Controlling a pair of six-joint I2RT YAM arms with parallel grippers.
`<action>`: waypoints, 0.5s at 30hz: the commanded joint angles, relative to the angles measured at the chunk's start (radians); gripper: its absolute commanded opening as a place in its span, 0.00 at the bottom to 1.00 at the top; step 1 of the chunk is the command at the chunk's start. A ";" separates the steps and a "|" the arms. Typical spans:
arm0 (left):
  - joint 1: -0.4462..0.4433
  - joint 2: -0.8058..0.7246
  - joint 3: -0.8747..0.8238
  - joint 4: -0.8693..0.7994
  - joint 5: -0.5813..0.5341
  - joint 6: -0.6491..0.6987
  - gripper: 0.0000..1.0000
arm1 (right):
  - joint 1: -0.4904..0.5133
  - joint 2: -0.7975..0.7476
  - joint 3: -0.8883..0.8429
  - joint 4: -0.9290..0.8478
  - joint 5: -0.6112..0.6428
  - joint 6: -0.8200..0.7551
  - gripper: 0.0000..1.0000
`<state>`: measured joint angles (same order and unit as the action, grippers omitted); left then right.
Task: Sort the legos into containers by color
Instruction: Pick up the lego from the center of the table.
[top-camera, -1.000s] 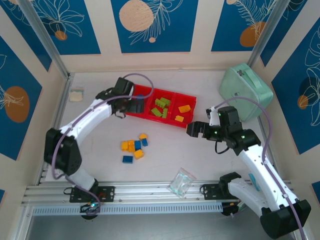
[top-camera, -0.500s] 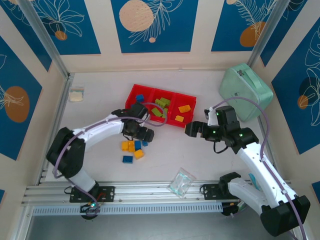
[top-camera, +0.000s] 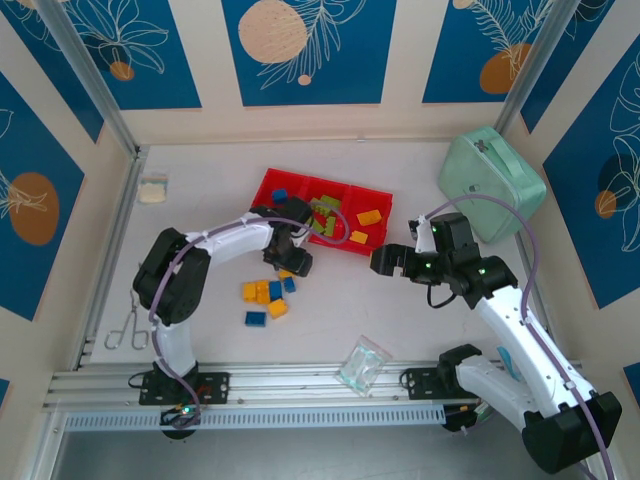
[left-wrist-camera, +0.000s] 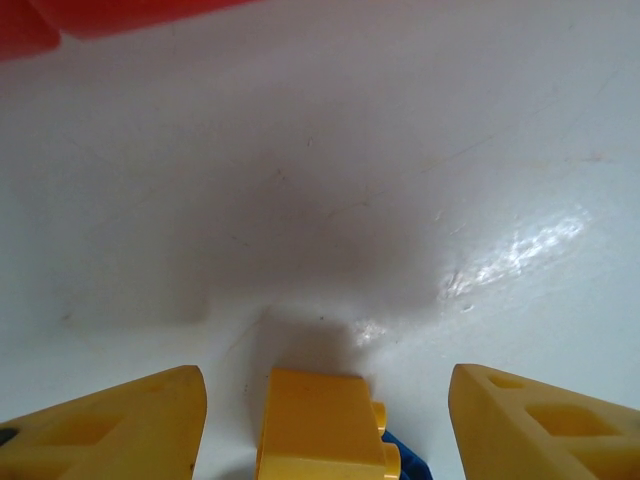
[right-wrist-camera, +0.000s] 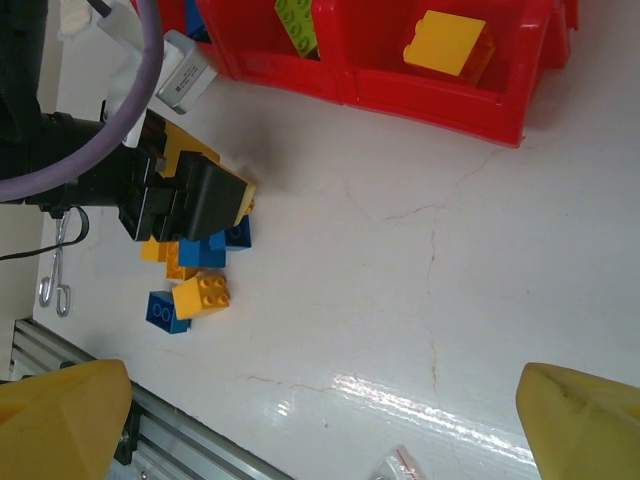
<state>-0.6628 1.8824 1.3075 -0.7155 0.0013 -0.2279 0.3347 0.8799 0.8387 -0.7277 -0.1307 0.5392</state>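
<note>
- Several loose legos (top-camera: 268, 295), yellow and blue, lie on the bench (top-camera: 330, 315) just on the near side of the red tray (top-camera: 266, 185).
- Inside the tray, one blue piece (top-camera: 281, 195) sits in the left compartment. The green bricks (top-camera: 320, 212) are in the middle compartment and the yellow bricks (top-camera: 368, 218) in the right one.
- By my judgement, the step in hand is to pick one more piece from the loose group.
- The left end effector (top-camera: 295, 262) is low over the bench, between the near wall of the tray and the group.
- In the left wrist view its fingers (left-wrist-camera: 120, 415) stand apart on both sides of a yellow brick (left-wrist-camera: 320, 425), with a gap on each side. It is released and grasps nothing yet.
- A blue brick (left-wrist-camera: 405, 455) lies against this yellow brick.
- The right end effector (top-camera: 385, 260) hangs just off the right end of the tray, spread wide and empty.
- The next move calls for closing squarely on the yellow brick without catching the blue one. Then it should be lifted, carried over the near wall of the tray, and released in the right compartment.
</note>
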 joint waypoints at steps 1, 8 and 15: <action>0.008 0.003 0.007 -0.046 -0.012 -0.002 0.64 | 0.004 -0.006 0.017 -0.026 0.006 -0.019 0.99; 0.024 -0.003 -0.020 -0.064 -0.026 -0.005 0.64 | 0.004 0.007 0.009 -0.014 0.004 -0.018 0.99; 0.024 0.001 -0.050 -0.065 -0.032 -0.023 0.56 | 0.004 0.014 0.011 -0.010 0.002 -0.017 0.99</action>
<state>-0.6453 1.8828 1.2774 -0.7486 -0.0120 -0.2382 0.3347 0.8932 0.8387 -0.7280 -0.1272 0.5320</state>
